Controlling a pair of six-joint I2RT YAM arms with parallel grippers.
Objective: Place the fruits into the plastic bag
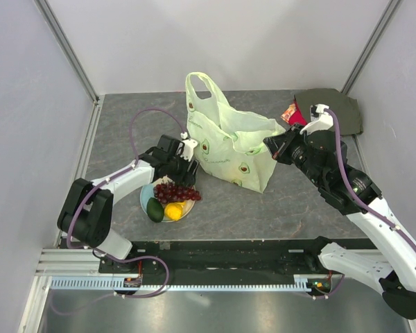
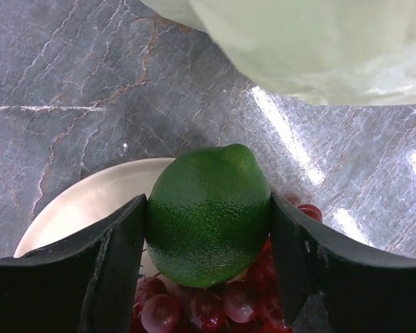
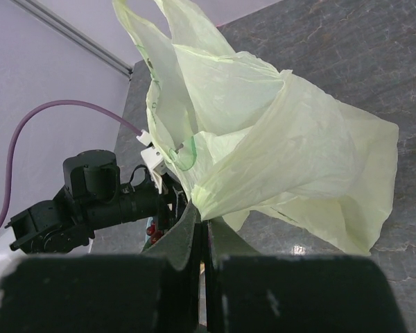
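— So, what is the left gripper (image 2: 208, 208) doing?
— It is squeezing a green fruit (image 2: 208, 232) with dimpled skin. Its two dark fingers (image 2: 104, 270) are pressing against the fruit's sides, over the pale plate (image 2: 83, 205).
— Is the fruit resting on anything?
— It is hanging right above the grape bunch (image 2: 215, 309). Whether it is touching the grapes, I cannot tell.
— What else is lying on the plate?
— In the top view, a dark green avocado (image 1: 154, 209) and a yellow lemon (image 1: 173, 211) are lying at its near side, just beside the grapes.
— Where is the plastic bag (image 1: 232, 142) sitting?
— It is standing crumpled on the grey table (image 1: 263, 208), just beyond the plate and to its right. One loop handle is sticking up at the far left.
— And the right gripper (image 3: 202, 232)?
— It is pinching the bag's thin film at the right edge, with its fingers pressing together and the plastic caught between them.
— Anything behind it?
— A dark green cloth (image 1: 340, 111) is lying in the far right corner, with something red (image 1: 293, 113) showing at its edge.
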